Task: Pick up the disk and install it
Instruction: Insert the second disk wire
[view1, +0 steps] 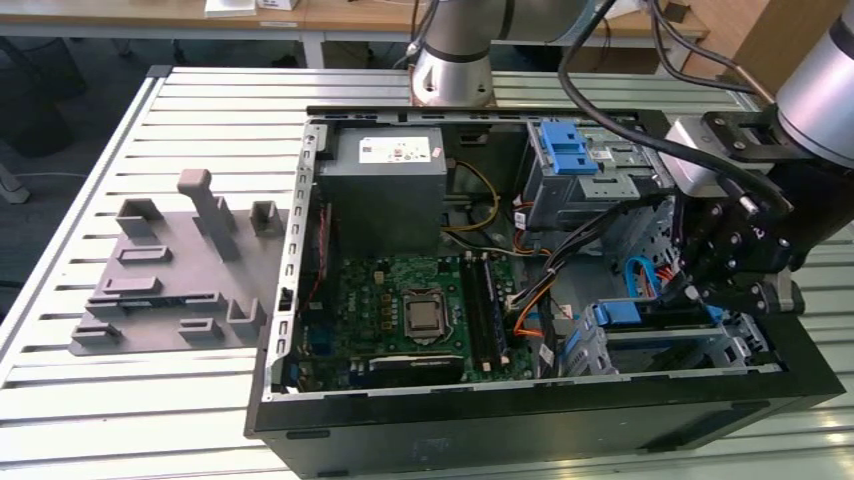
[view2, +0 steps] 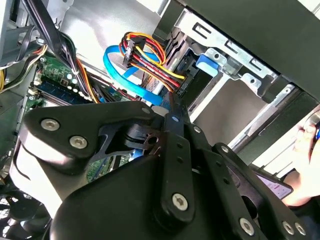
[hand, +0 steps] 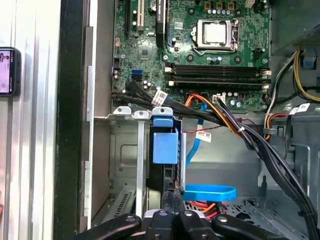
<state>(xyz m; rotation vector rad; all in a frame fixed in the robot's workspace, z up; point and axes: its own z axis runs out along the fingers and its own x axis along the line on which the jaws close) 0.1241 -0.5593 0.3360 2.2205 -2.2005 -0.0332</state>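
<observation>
On the exterior view's left you see the grey moulded holder (view1: 167, 275) lying on the slatted table (view1: 80, 400), well apart from the gripper (view1: 701, 295). Moving toward the gripper you meet the open computer case (view1: 534, 425), with the grey power supply box (view1: 387, 185) at its back and the green motherboard (view1: 400, 320) below that, both some way off from the fingers. Nearer, 1 blue ribbon cable (view1: 638, 275) loops just beside the gripper, and a bundle of coloured wires (view2: 150, 60) runs right ahead of it in the second wrist view. The gripper itself is lowered into the case's drive corner on the exterior view's right. Its fingertips (hand: 172, 197) stand together on the edge of the disk (hand: 165, 145), which sits upright in the metal drive cage (hand: 125, 150) with its blue frame tab facing you in the first wrist view; the jaws look clamped on it, though the black linkage hides the contact itself. Past the case wall, a hand (view2: 307, 165) holds a phone (view2: 272, 185) near the gripper's far side.
</observation>
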